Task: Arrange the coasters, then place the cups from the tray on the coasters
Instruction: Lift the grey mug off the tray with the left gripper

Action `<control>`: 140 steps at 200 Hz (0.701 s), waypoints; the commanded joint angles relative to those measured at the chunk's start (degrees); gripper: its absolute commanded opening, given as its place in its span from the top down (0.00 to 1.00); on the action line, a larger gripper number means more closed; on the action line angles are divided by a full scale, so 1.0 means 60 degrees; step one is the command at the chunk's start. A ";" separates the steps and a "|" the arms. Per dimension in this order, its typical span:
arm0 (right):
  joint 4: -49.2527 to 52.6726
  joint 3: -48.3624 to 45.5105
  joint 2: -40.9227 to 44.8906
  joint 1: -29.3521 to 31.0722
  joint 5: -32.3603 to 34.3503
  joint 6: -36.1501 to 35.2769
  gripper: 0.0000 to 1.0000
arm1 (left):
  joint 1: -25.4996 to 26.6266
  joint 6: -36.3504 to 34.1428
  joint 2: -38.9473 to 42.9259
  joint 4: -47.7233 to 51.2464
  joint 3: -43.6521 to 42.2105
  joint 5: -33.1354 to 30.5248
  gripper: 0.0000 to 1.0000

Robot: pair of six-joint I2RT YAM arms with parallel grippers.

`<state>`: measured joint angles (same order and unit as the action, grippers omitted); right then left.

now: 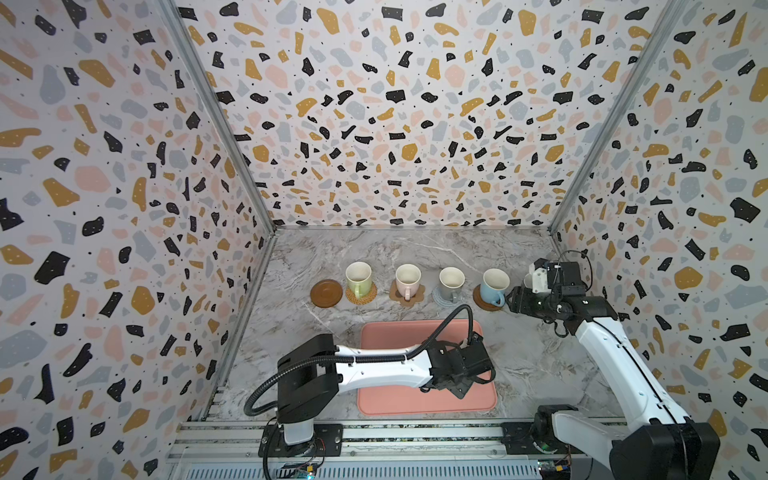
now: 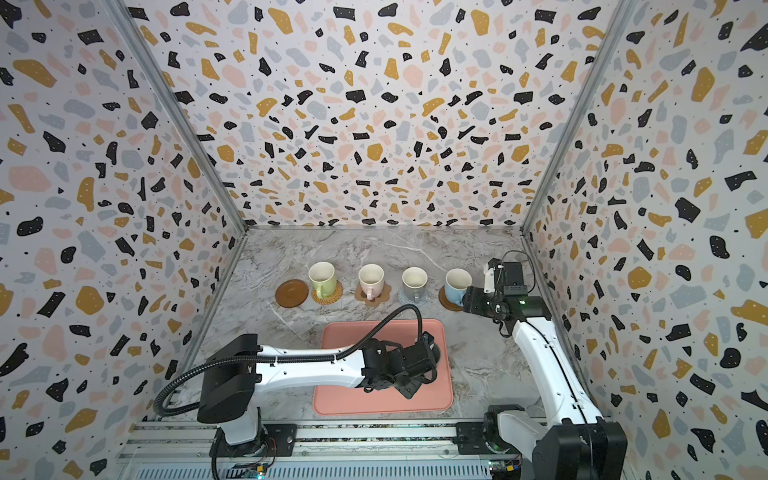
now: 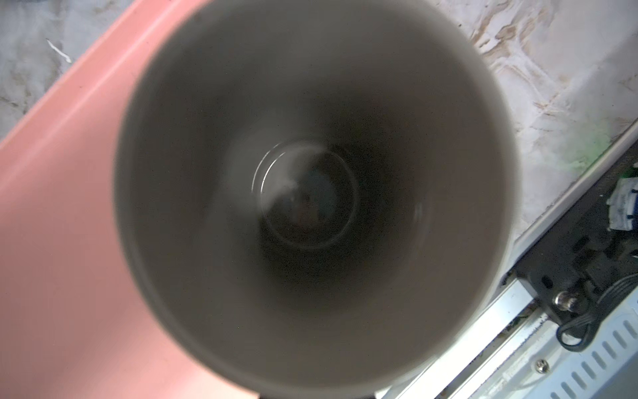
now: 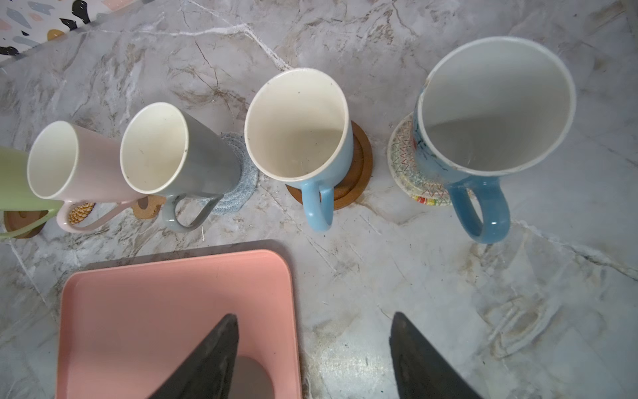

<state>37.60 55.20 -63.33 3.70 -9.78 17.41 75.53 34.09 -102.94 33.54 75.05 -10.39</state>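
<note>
Terrazzo walls box in a marble desk point(image 1: 415, 253). Pink tray point(image 1: 386, 401) sits near the front edge, bare except where the last cup is. Left claw point(image 1: 459, 384) hangs over it, pressed together, apparently on the dark grey mug point(image 3: 310, 207); the contact itself is hidden. Right claw point(image 4: 314, 321) is spread and empty beside the filled row.

Watch: a thin pinch on a tall mug may let it swing or slip. Its likely target, the bare brown disc point(image 1: 326, 293), lies just beside the green mug point(image 1: 358, 279). You could clip that mug, or skid the glossy disc.
</note>
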 commanded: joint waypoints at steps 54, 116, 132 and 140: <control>0.0163 -0.0112 0.0237 -0.0039 -0.0038 -0.0096 0.29 | -0.0311 0.0003 -0.0005 -0.0019 -0.0128 -0.0515 0.81; 0.0154 -0.0154 0.0235 -0.0034 -0.0041 -0.0095 0.29 | -0.0446 0.0054 -0.0085 0.0025 -0.0253 -0.0855 0.85; 0.0135 -0.0167 0.0241 -0.0032 -0.0054 -0.0082 0.29 | -0.0471 0.0005 -0.0073 0.0106 -0.0219 -0.0987 0.87; 0.0141 -0.0168 0.0234 -0.0032 -0.0055 -0.0082 0.29 | -0.0488 -0.0018 -0.0060 0.0162 -0.0175 -0.1069 0.87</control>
<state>37.67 54.59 -63.26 3.70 -9.80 17.41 73.28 34.09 -102.94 33.34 74.59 -13.65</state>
